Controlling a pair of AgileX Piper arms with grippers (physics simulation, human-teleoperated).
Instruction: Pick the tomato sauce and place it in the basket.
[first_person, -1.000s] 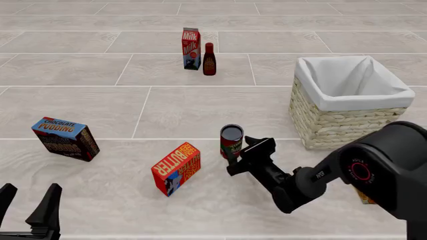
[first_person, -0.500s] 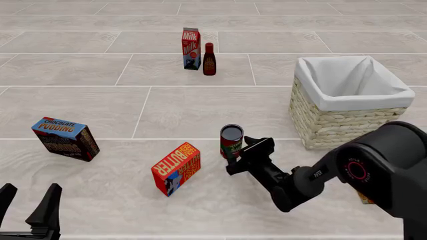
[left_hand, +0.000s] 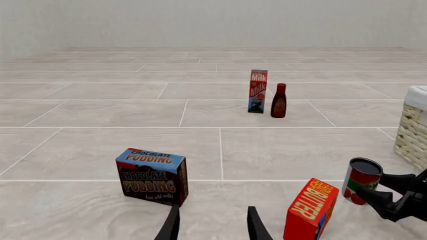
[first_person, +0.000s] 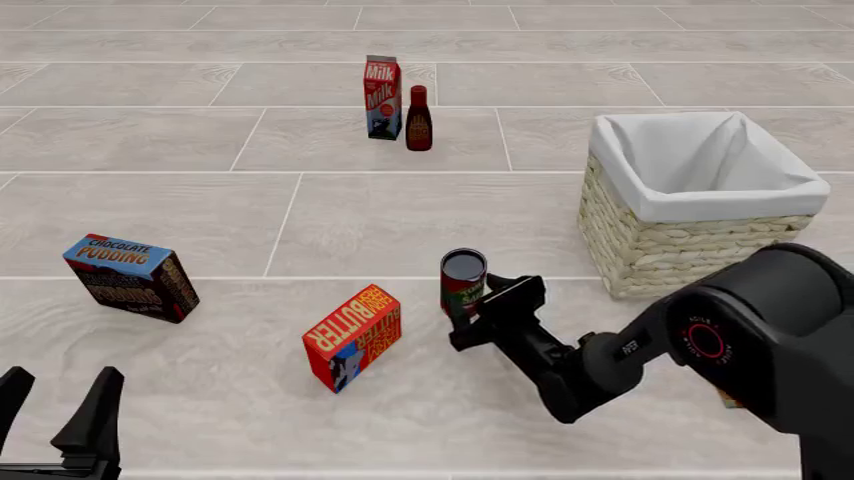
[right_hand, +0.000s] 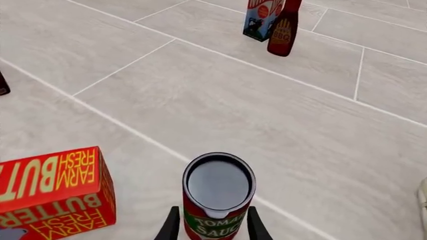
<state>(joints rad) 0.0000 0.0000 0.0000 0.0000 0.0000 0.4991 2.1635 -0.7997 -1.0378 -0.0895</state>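
Hidden or cut off: the right claw (right_hand: 213, 227) shows only its two fingertips at the frame edge in the right wrist view; contact with the can cannot be confirmed. The basket (first_person: 667, 235) is partly covered by the right arm.

Tomato sauce (first_person: 462, 283): upright on the surface, between the right claw's spread fingers, just right of the butter box (first_person: 352, 337).

Appearance: small can, red-and-green label, yellow lettering, dark metallic top.

Left claw (first_person: 54, 425): released, low, well apart.

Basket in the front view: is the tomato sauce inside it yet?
No, the tomato sauce stands on the floor beside the butter box, apart from the basket.
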